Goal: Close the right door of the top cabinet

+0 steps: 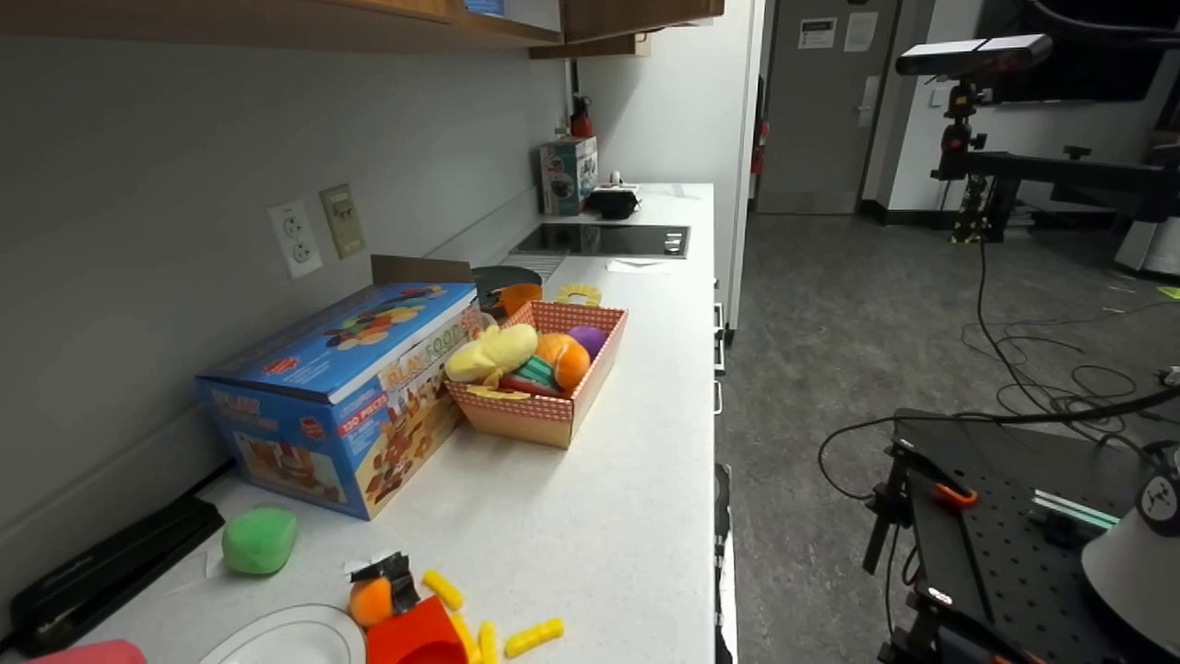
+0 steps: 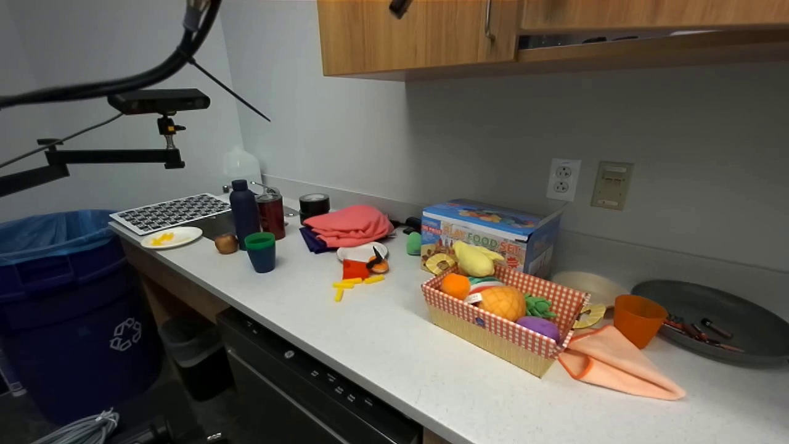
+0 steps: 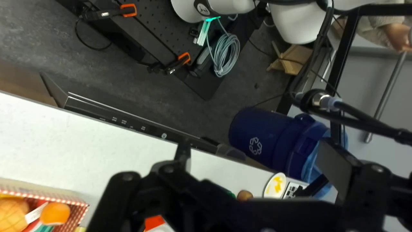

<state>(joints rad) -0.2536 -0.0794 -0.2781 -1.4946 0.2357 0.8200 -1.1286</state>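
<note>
At twelve o'clock in an exterior view, the right door (image 1: 631,18) is standing open — jutting out from the top cabinet (image 1: 304,26). Lower down, a box (image 1: 341,392) and, at its three o'clock, a basket (image 1: 530,420) are sitting on the bench (image 1: 627,489). An exterior view alone is showing a bottle (image 2: 244,213), at nine. The wrist view is showing the fingers (image 3: 336,170) spread, at four and seven — it alone is showing a hand (image 3: 396,36), at two.
</note>
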